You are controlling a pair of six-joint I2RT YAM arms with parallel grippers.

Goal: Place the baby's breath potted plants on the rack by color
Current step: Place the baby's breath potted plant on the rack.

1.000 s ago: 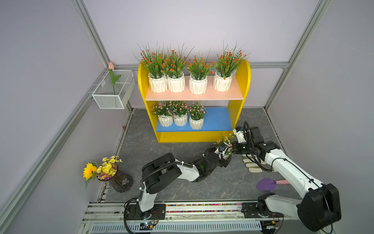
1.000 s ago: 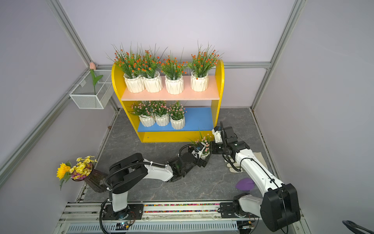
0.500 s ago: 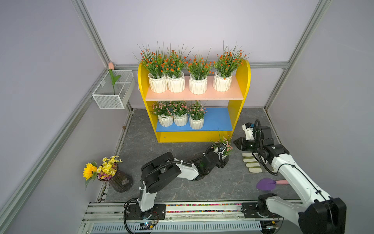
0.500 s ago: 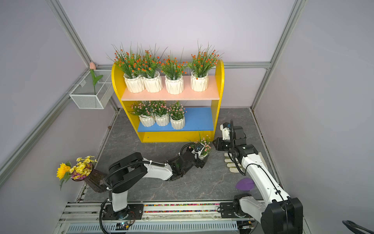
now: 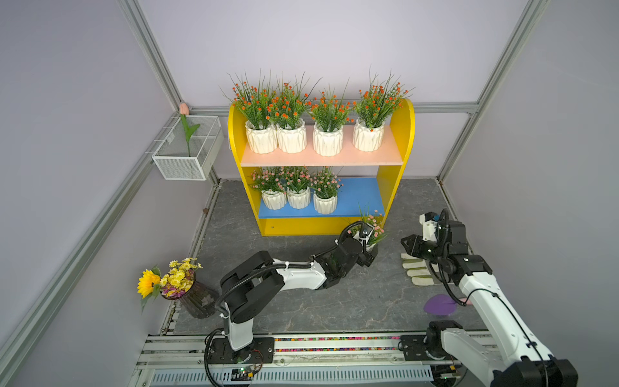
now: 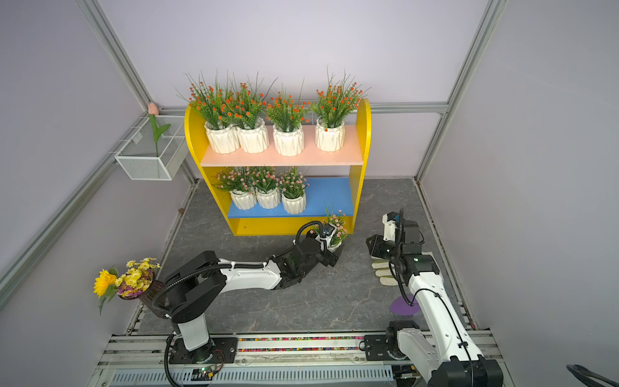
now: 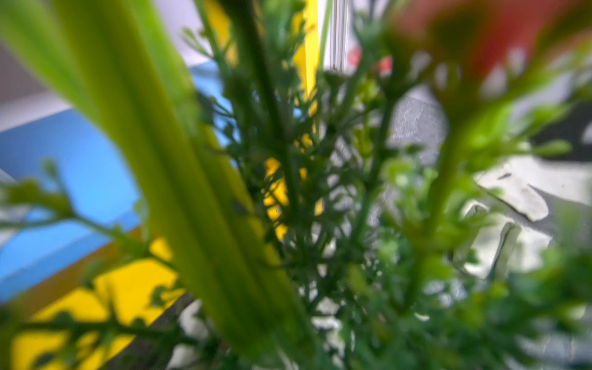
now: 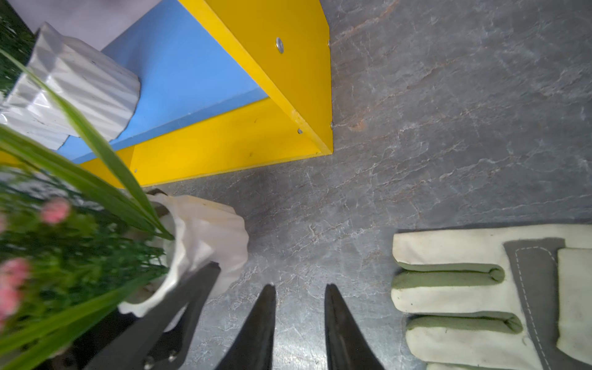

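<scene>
The rack (image 5: 398,160) (image 6: 360,160) has several orange baby's breath potted plants (image 5: 328,134) on its peach upper board and three pink ones (image 5: 298,187) on its blue lower board. My left gripper (image 5: 366,249) (image 6: 331,249) is shut on the white pot (image 8: 211,230) of another pink plant (image 5: 371,228) (image 6: 336,228), just in front of the rack's lower right corner. In the left wrist view, blurred foliage (image 7: 288,192) hides the jaws. My right gripper (image 5: 407,243) (image 6: 371,243) (image 8: 299,286) is open and empty, to the right of that pot and apart from it.
A white and grey work glove (image 5: 418,271) (image 8: 480,288) lies on the floor under my right wrist, with a purple trowel (image 5: 438,305) nearer the front. A dark vase of sunflower and daisies (image 5: 174,281) stands front left. A wire basket with a tulip (image 5: 187,150) hangs on the left wall.
My right gripper has opened and drawn back to the right, away from the pink plant. The left gripper keeps the plant and has carried it slightly toward the rack.
</scene>
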